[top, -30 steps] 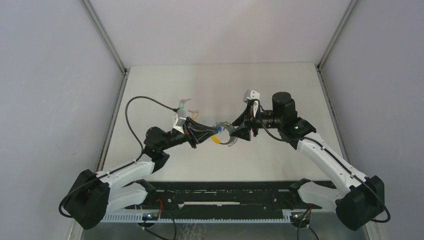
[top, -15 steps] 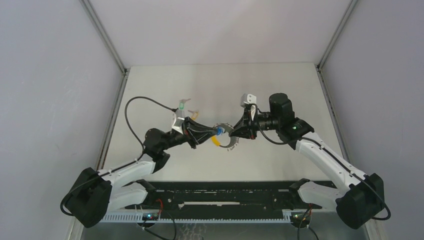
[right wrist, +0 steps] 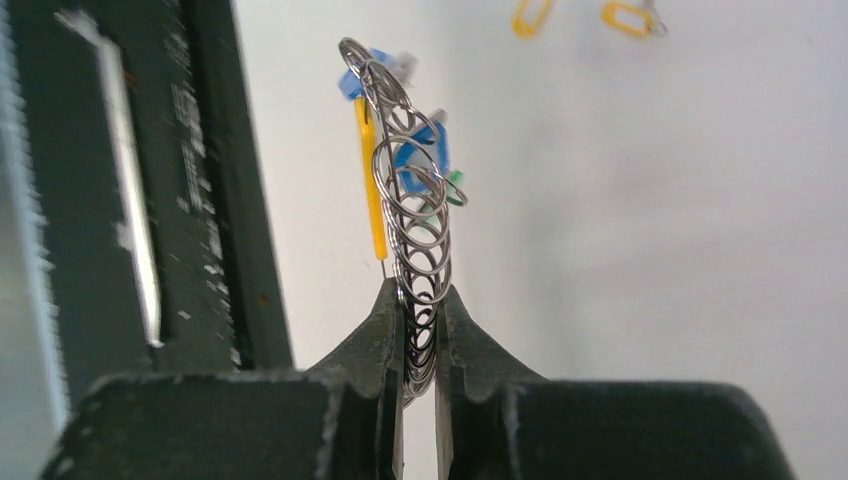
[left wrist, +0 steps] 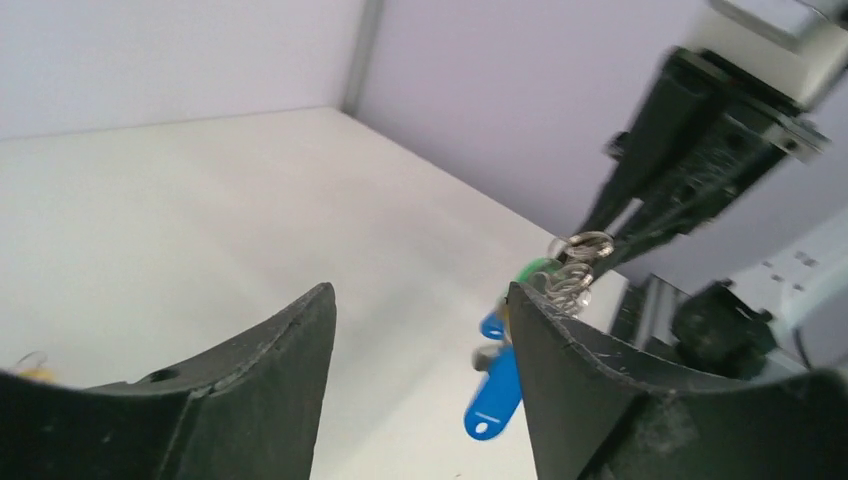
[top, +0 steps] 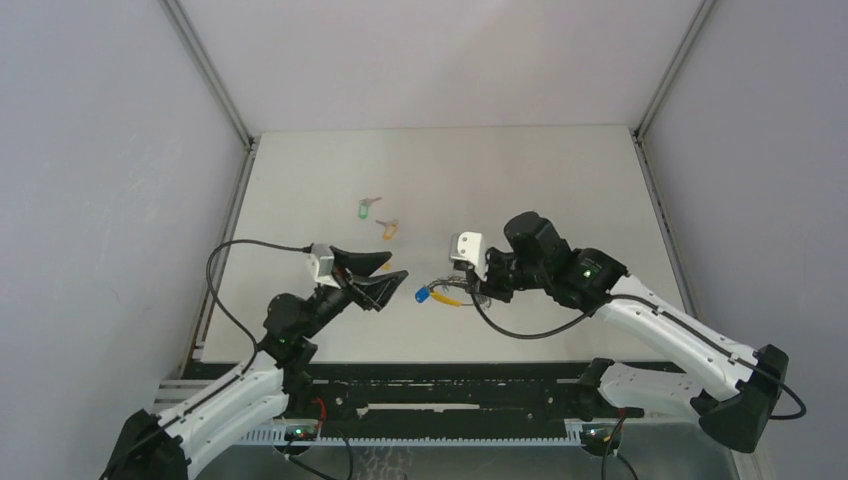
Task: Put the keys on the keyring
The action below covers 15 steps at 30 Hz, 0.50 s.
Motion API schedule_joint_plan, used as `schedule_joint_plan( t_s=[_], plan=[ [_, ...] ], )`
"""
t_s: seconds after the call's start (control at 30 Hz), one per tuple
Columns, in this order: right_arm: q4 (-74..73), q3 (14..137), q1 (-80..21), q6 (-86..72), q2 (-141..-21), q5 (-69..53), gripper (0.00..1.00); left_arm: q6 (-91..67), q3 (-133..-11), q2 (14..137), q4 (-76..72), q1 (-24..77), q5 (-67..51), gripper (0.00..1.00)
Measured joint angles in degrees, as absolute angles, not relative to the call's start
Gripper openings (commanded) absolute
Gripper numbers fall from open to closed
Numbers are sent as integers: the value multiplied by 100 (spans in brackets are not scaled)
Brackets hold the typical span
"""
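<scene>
From above we find only two keys, a green key (top: 366, 208) and an orange key (top: 387, 230), lying left of the counter's (top: 560, 180) middle; their blades are small but can be made out. The left gripper (top: 395, 267) gapes wide, holding nothing. The right gripper (right wrist: 418, 295) pinches the keyring (right wrist: 415, 225) above the middle, nearer the front edge, its blue tag (top: 423, 296) dangling.

I see the keyring (top: 446, 291) in my right gripper (top: 472, 287) over the near middle of the table (top: 560, 170), my left gripper (top: 397, 267) just left of it and apart, one key (top: 388, 229) on the table behind that gripper, and a second key (top: 367, 208) behind and left of the first.
</scene>
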<state>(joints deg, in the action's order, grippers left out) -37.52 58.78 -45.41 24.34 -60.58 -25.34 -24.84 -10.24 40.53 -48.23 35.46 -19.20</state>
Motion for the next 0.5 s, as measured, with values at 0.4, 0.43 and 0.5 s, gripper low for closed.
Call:
schedule_joint_plan(
  t_s=[0.4,0.43,0.5],
  plan=[
    [-4322,6165,-6766,3669,-7631,2008,0,-2847,-268,2281,-3168,3546,-139,76],
    [-4403,6158,-6805,3712,-7802,2290,0,-2891,-268,2257,-3085,3546,-73,76],
    [-4438,6086,-6698,3791,-8014,2882,0,-2965,-268,2233,-2956,3546,21,77]
  ],
)
